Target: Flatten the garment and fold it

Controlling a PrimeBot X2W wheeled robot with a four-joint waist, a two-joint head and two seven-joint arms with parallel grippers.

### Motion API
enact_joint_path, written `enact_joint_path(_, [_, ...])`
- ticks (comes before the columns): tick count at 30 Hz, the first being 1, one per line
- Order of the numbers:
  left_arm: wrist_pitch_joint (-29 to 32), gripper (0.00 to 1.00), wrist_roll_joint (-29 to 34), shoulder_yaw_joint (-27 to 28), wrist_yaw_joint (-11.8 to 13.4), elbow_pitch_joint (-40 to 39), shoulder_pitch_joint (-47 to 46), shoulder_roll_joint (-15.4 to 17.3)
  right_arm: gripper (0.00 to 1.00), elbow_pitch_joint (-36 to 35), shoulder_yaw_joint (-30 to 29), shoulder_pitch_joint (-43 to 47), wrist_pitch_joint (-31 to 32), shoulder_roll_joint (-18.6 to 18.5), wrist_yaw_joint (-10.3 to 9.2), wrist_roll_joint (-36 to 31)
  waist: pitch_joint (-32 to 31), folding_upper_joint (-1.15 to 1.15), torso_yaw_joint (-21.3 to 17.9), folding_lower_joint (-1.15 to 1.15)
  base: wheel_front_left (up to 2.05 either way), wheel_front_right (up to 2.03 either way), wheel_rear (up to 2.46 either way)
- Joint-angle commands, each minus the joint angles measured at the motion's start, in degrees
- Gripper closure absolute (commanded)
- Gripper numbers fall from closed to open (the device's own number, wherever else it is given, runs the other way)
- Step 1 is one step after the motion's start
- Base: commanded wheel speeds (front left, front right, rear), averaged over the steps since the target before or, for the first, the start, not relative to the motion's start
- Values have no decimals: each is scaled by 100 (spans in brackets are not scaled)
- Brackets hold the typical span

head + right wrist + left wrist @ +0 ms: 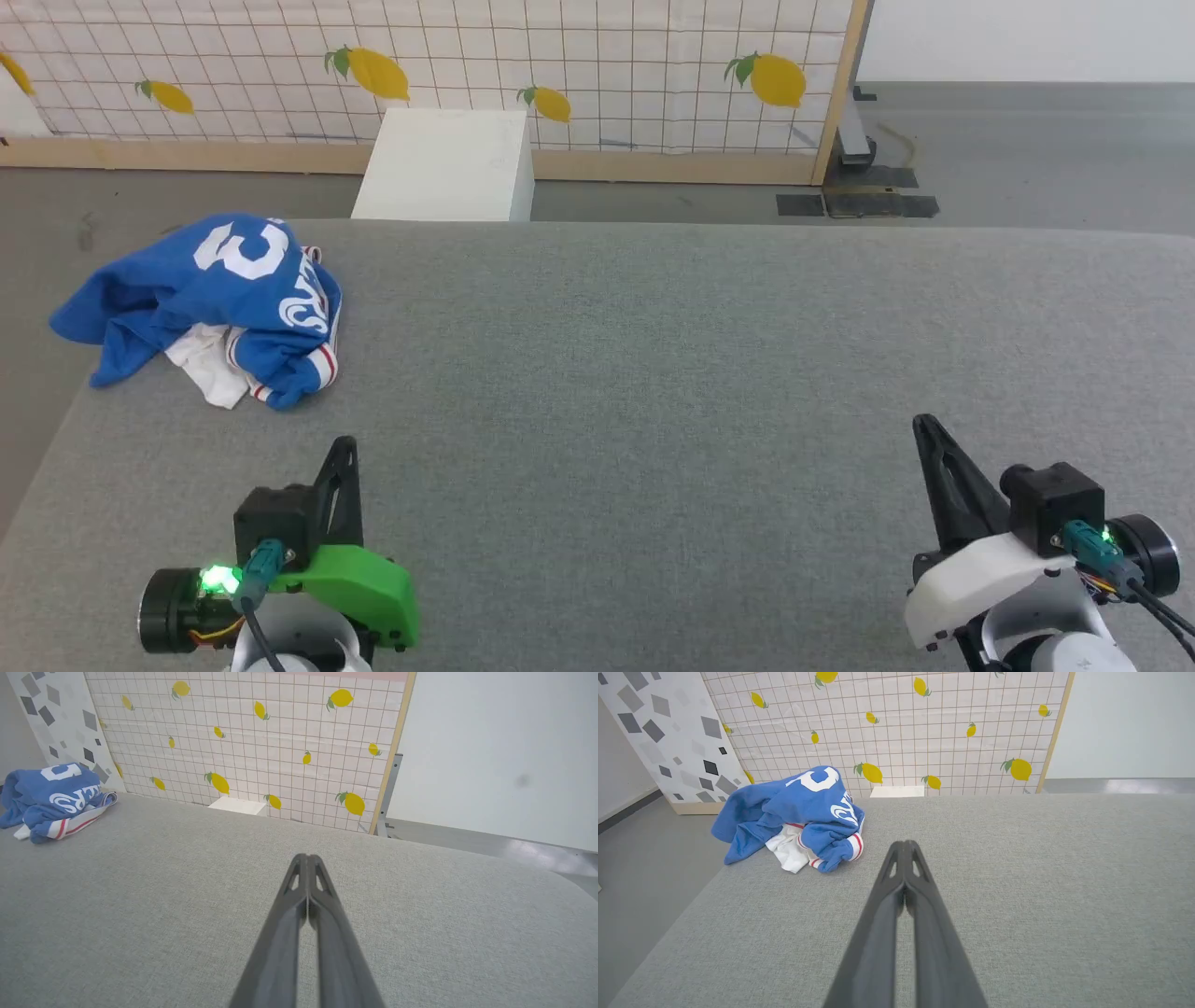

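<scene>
Not started: garment [201,299] bunched at table [653,373] far-left corner. Both jaws closed tight, empty. Next: open left jaws, reach garment.

The left gripper [345,446] and the right gripper [924,425] hover above the near part of the grey table [653,373]. Both have their fingers pressed together and empty, pointing toward its far edge.

The surface [672,373] lies open from near edge to far edge; one crumpled shirt [210,294] heaps at its far left corner.
</scene>
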Motion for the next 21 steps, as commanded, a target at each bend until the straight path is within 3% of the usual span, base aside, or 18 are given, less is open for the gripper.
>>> enact_joint_path(1, [8, 100, 60, 17, -6, 15, -82, -25, 100, -27, 7, -91, 2, 8, -9, -19, 0, 0, 0, 0, 0, 0, 0])
enact_joint_path(21, [8, 100, 60, 17, -6, 15, -82, -25, 100, -27, 7, -91, 2, 8, -9, -19, 0, 0, 0, 0, 0, 0, 0])
